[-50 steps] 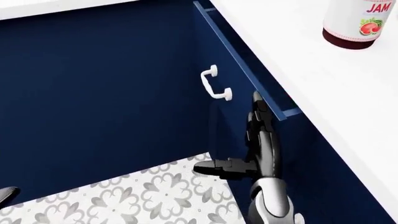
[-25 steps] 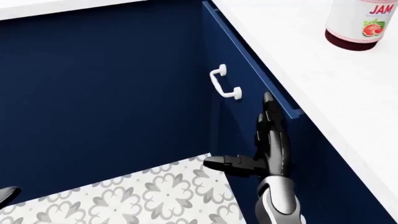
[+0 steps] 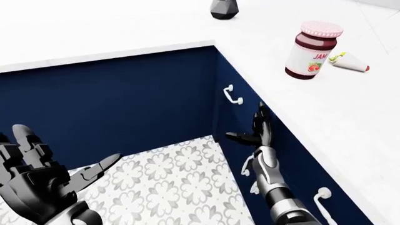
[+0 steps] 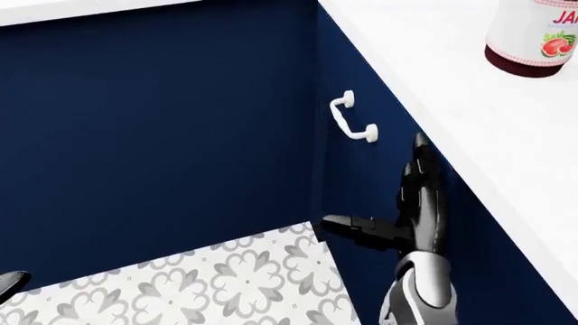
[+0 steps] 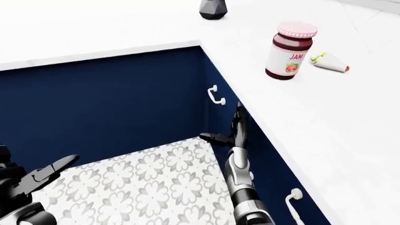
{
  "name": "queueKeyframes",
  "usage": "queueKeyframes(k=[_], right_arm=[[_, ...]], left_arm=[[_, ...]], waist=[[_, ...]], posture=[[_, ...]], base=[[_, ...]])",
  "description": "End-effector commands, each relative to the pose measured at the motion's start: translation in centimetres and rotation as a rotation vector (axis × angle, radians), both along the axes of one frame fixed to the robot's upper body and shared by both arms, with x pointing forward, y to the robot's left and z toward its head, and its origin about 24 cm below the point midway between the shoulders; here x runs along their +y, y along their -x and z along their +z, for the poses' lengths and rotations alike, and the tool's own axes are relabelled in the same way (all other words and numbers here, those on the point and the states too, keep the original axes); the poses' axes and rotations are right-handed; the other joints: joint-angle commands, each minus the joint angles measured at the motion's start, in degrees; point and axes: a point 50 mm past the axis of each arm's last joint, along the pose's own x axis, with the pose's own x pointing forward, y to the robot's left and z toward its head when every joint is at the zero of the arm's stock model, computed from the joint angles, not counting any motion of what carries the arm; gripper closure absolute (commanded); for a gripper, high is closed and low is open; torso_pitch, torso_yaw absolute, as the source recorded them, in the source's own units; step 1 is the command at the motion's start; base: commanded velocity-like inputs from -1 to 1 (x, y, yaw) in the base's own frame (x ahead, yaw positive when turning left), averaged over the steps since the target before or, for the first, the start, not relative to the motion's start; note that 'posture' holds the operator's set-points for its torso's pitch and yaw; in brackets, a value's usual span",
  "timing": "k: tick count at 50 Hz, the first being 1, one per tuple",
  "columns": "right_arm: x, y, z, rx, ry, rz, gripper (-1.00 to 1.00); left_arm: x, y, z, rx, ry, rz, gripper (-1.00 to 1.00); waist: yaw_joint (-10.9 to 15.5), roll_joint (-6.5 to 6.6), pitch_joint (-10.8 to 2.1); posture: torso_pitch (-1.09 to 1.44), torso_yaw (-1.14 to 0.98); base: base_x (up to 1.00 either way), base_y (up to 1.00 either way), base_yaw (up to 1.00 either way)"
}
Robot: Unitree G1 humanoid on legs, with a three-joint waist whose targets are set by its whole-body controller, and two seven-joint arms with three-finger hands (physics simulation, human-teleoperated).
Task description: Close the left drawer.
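Navy drawer front (image 4: 366, 162) sat flush under the white surface (image 3: 350, 117), its white handle (image 4: 353, 117) just above the right hand (image 4: 411, 203), whose fingers (image 4: 421, 169) were spread flat against it. Left hand (image 3: 37, 180) hung apart, fingers wide. A jam jar (image 3: 311, 50) stood on the surface.

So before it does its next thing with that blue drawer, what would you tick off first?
1. Drawer front flush with the cabinet: ok, no gap or inner edge shows under the counter.
2. Right hand flat against the drawer front, fingers open: ok.
3. Right hand clear of the white handle: ok, it sits to the handle's lower right.
4. Left hand out of the way: ok, open at the lower left of the left-eye view.
5. Jam jar upright on the counter: ok.
6. Drawer fully latched: cannot tell.
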Motion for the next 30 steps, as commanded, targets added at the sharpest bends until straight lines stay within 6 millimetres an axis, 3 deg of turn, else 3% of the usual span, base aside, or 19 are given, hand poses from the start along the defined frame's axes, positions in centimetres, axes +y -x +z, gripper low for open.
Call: queueKeyframes(k=[1, 30], right_arm=[[-1.8, 0.0, 0.0, 0.018, -0.052, -0.11, -1.0], [-4.7, 0.7, -0.1, 0.053, -0.024, -0.323, -1.0]], left_arm=[[-0.2, 0.3, 1.2, -0.066, -0.038, -0.003, -1.0], [-0.2, 0.3, 1.3, -0.069, -0.04, -0.002, -1.0]], waist=[[-0.47, 0.4, -0.53], [-0.37, 0.18, -0.96]], posture=[[0.0, 0.0], [0.0, 0.0]], base=[[0.0, 0.0, 0.0], [0.0, 0.0, 0.0]])
